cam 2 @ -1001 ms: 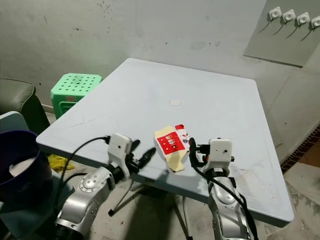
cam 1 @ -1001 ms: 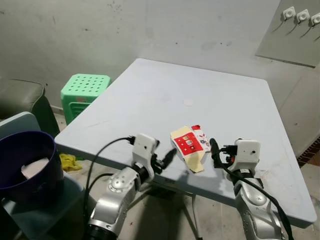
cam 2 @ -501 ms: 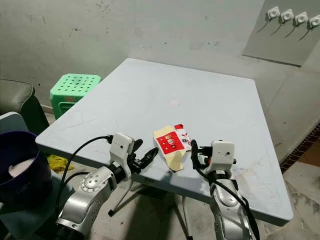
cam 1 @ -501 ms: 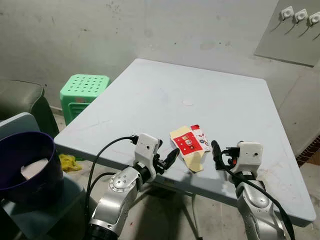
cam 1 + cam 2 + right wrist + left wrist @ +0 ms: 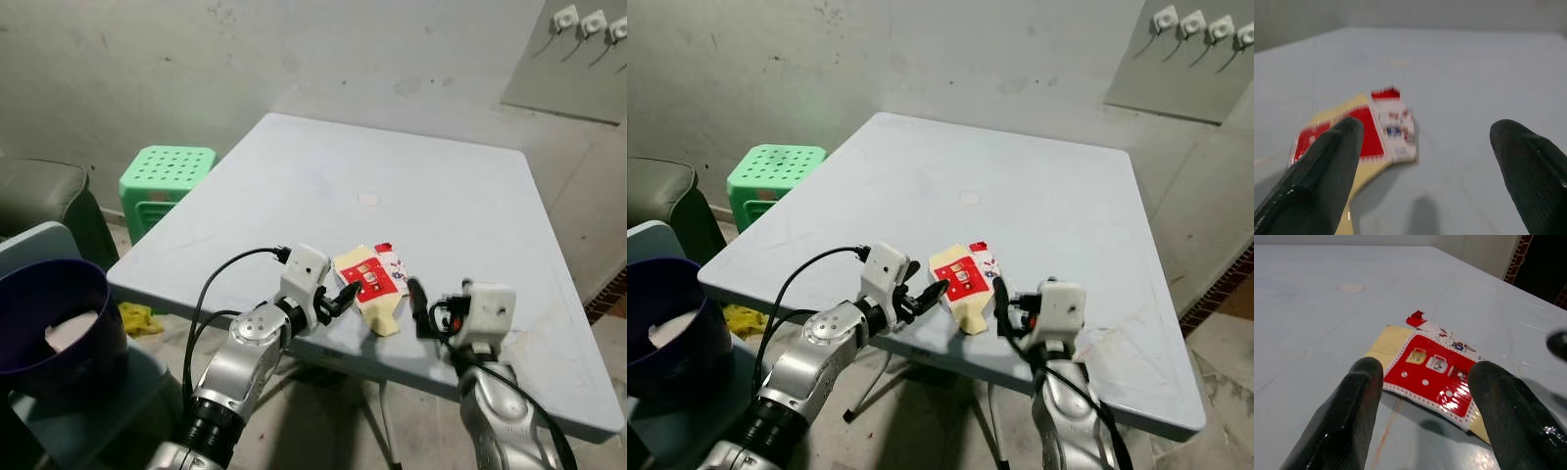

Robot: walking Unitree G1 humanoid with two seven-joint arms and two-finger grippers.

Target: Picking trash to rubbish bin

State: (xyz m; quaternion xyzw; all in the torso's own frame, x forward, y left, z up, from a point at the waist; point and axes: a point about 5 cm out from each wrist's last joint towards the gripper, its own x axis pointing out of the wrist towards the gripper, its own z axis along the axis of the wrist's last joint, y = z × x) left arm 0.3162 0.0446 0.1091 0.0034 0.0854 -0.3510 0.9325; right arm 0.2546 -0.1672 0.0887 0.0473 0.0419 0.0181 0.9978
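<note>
Since a second ago the left claw (image 5: pixel 345 294) has moved forward over the near edge of the desk, and its fingertips now reach the near-left corner of the flattened red, white and tan cardboard carton (image 5: pixel 371 285); the right claw (image 5: pixel 415 305) has stayed close to the carton's right side. That carton lies flat on the pale grey-blue square desk (image 5: pixel 411 186), close to its near edge, between the two claws. In the left wrist view the carton (image 5: pixel 1437 369) shows its red printed panel and a tan flap beneath, lying just ahead of the two black fingers (image 5: pixel 1354 401), which are spread apart with nothing between them. The right claw is likewise released, its fingers (image 5: pixel 1322 166) wide apart in the right wrist view, with the carton (image 5: pixel 1364 134) beyond the gap. A small round pale mark (image 5: pixel 368 200) sits further back on the desk surface. Off the desk's left side stands a green perforated plastic stool (image 5: pixel 165 176), and nearer the robot on the left a dark purple round rubbish bin (image 5: pixel 57 333) with something pale inside. A yellow crumpled scrap (image 5: pixel 137 317) lies on the floor beside the bin.
</note>
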